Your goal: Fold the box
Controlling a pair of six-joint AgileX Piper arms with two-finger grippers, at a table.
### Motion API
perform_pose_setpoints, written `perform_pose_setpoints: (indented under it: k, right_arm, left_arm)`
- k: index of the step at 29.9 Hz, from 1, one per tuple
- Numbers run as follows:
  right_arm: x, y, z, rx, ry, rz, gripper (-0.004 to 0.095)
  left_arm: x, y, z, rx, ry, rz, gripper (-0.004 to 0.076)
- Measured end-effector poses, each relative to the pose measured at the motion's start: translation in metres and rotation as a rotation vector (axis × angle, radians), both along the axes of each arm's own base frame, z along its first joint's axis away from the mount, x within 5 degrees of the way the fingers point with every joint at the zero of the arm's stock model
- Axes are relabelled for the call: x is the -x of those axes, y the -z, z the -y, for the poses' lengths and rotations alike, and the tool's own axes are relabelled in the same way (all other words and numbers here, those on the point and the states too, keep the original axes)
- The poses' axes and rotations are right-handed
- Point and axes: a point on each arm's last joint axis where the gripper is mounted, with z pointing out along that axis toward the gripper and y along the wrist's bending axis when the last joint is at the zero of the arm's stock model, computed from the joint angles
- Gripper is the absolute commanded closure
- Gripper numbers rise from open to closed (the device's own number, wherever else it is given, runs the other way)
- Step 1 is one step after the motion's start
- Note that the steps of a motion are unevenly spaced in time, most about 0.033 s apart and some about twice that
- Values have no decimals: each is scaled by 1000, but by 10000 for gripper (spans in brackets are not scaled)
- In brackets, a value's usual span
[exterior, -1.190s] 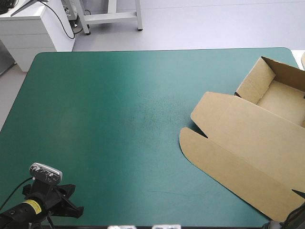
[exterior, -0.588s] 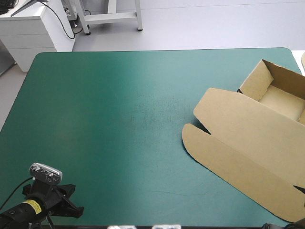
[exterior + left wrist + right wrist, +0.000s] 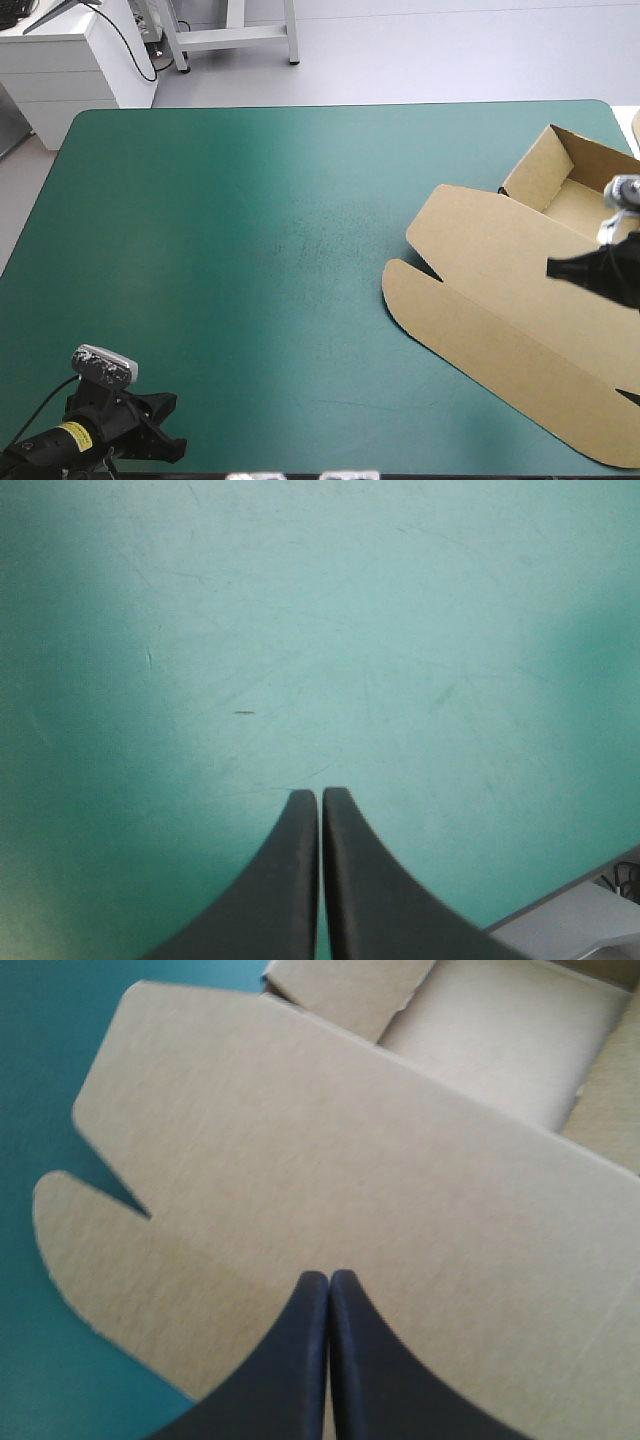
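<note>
Has the box (image 3: pixel 480 280) at the right side of the bench (image 3: pixel 250 200), tray walls raised, lid flat toward the middle. Poises the right gripper (image 3: pixel 328 1276), fingers (image 3: pixel 290 1370) pressed together, above the lid, probably for pushing. Parks the left gripper (image 3: pixel 320 792), fingers likewise closed, at the near left corner, out of the way.

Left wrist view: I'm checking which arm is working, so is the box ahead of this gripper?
No, only the teal-green cover shows ahead of the shut left gripper.
</note>
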Motion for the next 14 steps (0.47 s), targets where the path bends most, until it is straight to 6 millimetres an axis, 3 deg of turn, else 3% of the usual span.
perform_pose_setpoints:
  k: [4,8,14]
  right_arm:
    - [41,21,-21,27,-119,22,927]
    - [75,49,-26,61,-158,28,928]
    - [108,98,-30,82,-166,27,928]
  left_arm:
    - [0,0,0,-2,0,-1,731]
    - [-1,1,-3,-42,-8,12,731]
    - [-2,2,-6,-80,-15,24,731]
